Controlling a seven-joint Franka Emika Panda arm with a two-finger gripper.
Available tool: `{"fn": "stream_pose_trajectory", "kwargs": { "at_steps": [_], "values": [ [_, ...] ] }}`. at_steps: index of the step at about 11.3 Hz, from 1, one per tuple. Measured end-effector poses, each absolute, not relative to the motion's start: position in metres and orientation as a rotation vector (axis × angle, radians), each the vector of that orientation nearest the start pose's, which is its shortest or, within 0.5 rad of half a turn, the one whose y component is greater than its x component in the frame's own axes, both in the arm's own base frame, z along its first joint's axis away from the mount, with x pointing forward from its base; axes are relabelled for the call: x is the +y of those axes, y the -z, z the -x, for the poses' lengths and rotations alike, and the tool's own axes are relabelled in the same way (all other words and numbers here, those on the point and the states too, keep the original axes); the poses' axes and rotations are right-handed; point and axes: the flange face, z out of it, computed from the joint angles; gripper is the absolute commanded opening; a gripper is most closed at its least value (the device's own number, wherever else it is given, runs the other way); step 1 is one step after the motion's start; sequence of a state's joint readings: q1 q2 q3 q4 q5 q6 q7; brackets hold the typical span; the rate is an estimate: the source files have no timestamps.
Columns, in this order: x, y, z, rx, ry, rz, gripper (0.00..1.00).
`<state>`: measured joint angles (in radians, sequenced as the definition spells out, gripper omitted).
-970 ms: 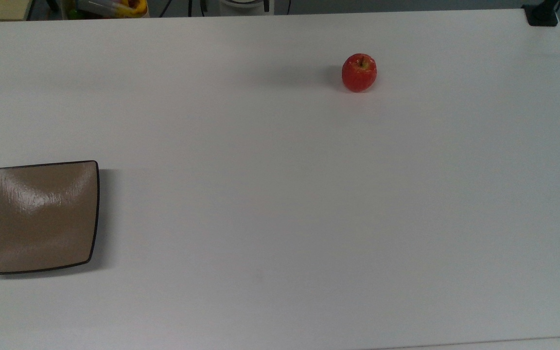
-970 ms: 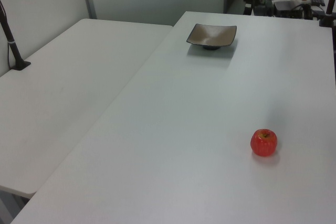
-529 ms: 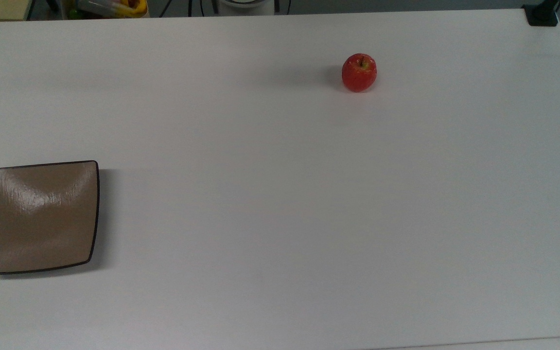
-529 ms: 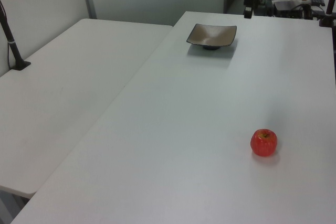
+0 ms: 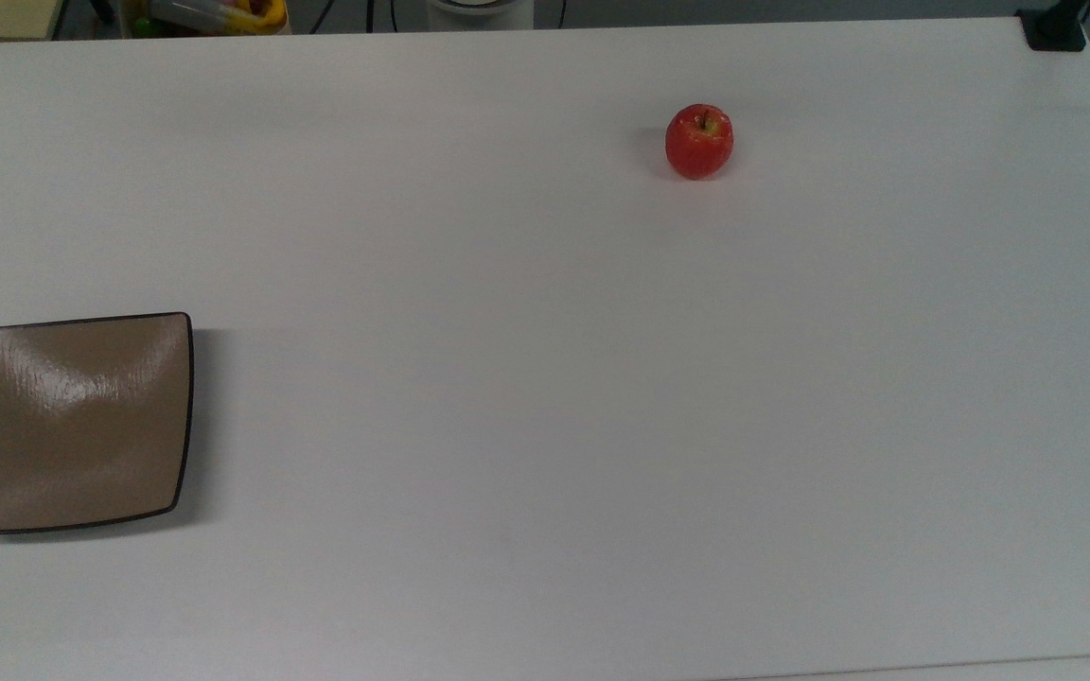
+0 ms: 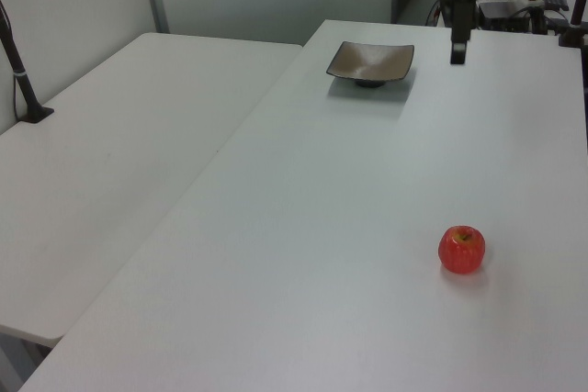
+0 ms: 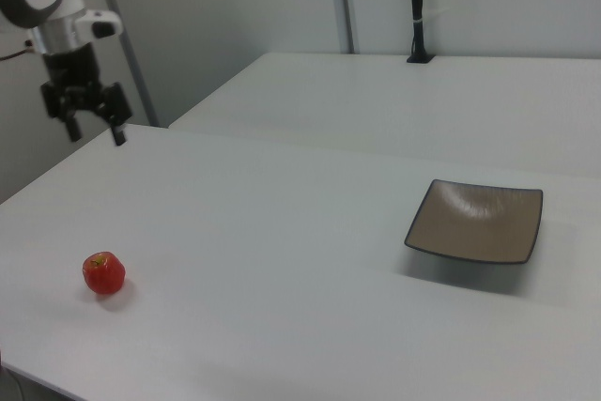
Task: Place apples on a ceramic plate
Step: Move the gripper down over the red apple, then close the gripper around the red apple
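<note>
Bare white table (image 5: 545, 378) on every side of apple (image 5: 699, 141) and plate (image 5: 72, 421), well apart.

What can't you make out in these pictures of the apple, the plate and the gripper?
- Apple: its underside, where it rests on the table, is hidden by its own body in the top view.
- Plate: what it stands on is hidden beneath its rim in the right view.
- Gripper: open in the right view; in the left view its upper part is cut off by the top edge.
</note>
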<state>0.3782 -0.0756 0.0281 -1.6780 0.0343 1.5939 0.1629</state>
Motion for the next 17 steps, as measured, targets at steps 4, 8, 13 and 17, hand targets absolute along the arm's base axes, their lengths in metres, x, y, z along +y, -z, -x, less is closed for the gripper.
{"fn": "stream_pose_trajectory", "kwargs": {
  "at_steps": [4,8,13,17],
  "values": [
    [0.272,-0.56,-0.454,-0.508,-0.125,3.086,1.0],
    [0.307,-0.47,-0.427,-0.617,-0.094,3.067,1.0],
    [0.301,-0.393,-0.417,-0.604,0.022,3.044,1.0],
    [0.306,-0.363,-0.422,-0.604,0.027,3.036,1.0]
  ]
}}
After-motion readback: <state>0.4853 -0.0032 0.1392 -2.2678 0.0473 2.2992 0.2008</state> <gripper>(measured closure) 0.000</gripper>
